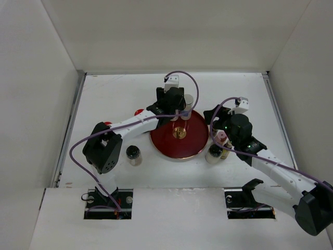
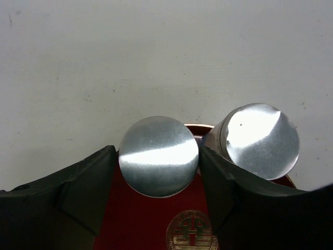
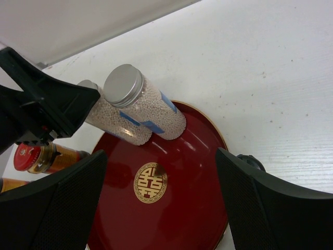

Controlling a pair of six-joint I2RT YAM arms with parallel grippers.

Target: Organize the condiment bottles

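A silver-capped bottle (image 2: pixel 158 155) of white beads stands on the back rim of the dark-red tray (image 2: pixel 130 219), between the fingers of my left gripper (image 2: pixel 157 156). The jaws stand either side of it, with a thin gap on the left. A second silver-capped bottle (image 2: pixel 260 139) stands right beside it, outside the right finger. Both show in the right wrist view (image 3: pixel 151 112), the gripped-side one (image 3: pixel 99 112) partly hidden by the left gripper. My right gripper (image 3: pixel 161 156) is open and empty over the tray's right side (image 1: pixel 216 127). My left gripper (image 1: pixel 181 113) is at the tray's back edge.
Two red-capped bottles (image 1: pixel 138 112) (image 1: pixel 107 124) stand left of the tray (image 1: pixel 195 143). A black-capped jar (image 1: pixel 133 154) is at its front left. A pink-capped bottle (image 1: pixel 221 136) and two more jars (image 1: pixel 213 153) stand at its right under my right arm. Walls enclose the table.
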